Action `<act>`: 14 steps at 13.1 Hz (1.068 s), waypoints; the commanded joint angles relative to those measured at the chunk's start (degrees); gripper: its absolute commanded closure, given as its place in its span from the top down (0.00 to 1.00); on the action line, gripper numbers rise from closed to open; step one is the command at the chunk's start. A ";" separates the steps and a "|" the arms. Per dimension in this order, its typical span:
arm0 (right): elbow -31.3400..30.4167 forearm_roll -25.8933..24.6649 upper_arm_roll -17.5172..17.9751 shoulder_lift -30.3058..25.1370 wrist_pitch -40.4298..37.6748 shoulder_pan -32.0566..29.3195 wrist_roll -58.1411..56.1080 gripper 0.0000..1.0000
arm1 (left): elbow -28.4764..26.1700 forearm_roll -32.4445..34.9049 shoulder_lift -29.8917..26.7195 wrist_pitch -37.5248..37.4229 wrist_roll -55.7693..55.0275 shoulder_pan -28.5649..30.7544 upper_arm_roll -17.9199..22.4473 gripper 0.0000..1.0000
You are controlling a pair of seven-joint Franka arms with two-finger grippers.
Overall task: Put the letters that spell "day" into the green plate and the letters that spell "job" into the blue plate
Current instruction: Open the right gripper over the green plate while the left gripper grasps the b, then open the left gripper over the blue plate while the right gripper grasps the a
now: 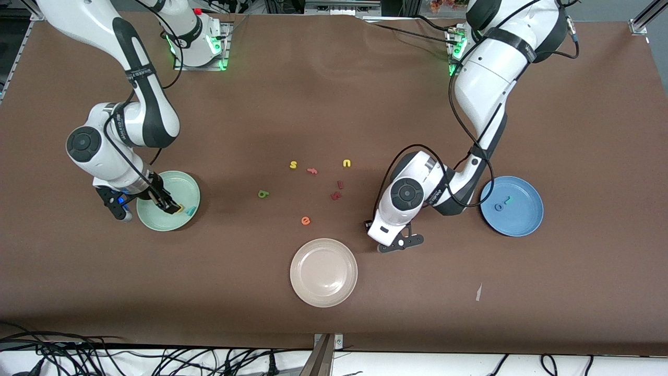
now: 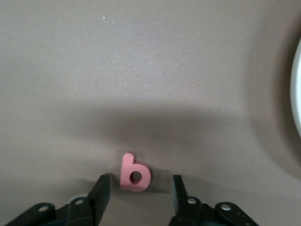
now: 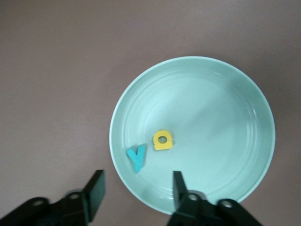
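Salmon-pink foam "b" [image 2: 134,172] lies flat on the brown bench [image 1: 334,94], between the parted fingers of the left hand [image 2: 141,194], untouched. Being so thin, it could slip from the pinch or tip on edge if the fingers close off-centre. The right hand [image 3: 136,188] hangs empty, fingers apart, over the green plate [image 3: 225,94], where the yellow "a" [image 3: 162,140] and teal "y" [image 3: 137,157] lie.

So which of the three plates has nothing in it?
The beige plate, nearest the front camera. The green plate holds a yellow letter and a teal one; the blue plate holds two small letters.
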 commanded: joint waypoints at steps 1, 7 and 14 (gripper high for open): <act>-1.63 0.84 0.96 -3.49 -2.71 -0.61 -0.23 1.00 | 1.89 -0.50 1.15 1.01 -1.84 -1.07 1.27 0.51; 1.19 0.84 4.82 -3.15 -9.59 0.27 8.87 1.00 | 1.71 0.02 0.19 0.40 -0.96 -0.20 1.62 0.00; 3.37 0.49 6.85 5.44 1.48 10.10 27.96 0.99 | -0.91 -1.82 -8.59 -21.28 21.15 12.00 -3.56 0.00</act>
